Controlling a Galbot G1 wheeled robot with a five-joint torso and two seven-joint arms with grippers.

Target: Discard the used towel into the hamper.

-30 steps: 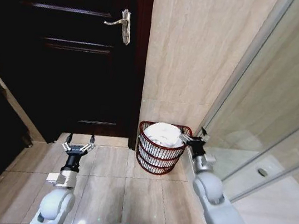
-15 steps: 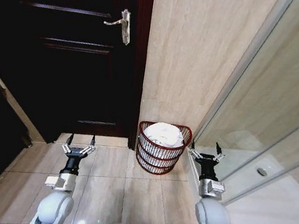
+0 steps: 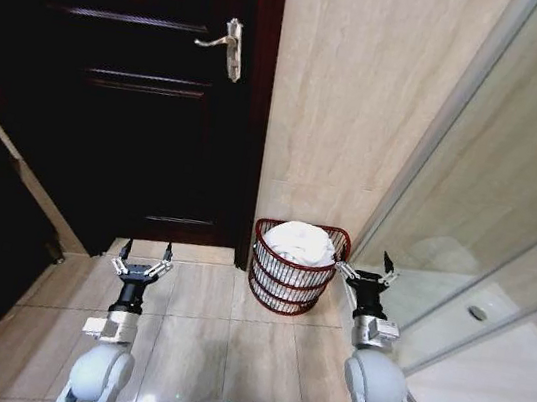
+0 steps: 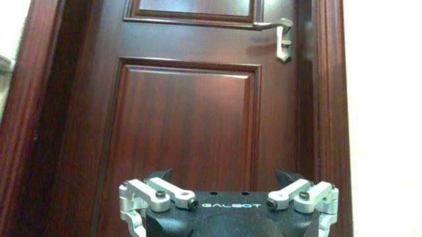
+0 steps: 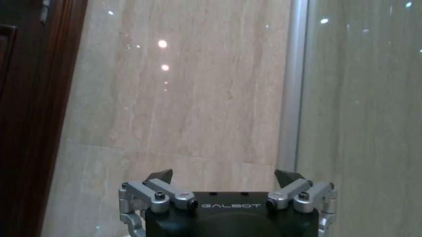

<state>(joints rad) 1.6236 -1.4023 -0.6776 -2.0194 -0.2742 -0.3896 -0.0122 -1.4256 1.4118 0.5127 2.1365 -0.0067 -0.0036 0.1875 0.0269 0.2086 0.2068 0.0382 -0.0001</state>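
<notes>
towel [image 3: 298,240] fills hamper [image 3: 289,283] against the wall; right gripper [image 3: 364,269] just beside its rim, left gripper [image 3: 144,261] well apart, both spread empty.

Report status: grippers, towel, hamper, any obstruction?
Left gripper open, empty, facing the door. Right gripper open, empty, beside the hamper. White towel piled inside hamper. No obstruction visible.

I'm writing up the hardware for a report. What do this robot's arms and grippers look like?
Both arms have smooth, rounded light grey shells. Each ends in a black wrist block with white "GALBOT" lettering, silver metal linkages with dark bolts, and pointed black fingertips. The left gripper and the right gripper look identical. No loose cables are visible.
</notes>
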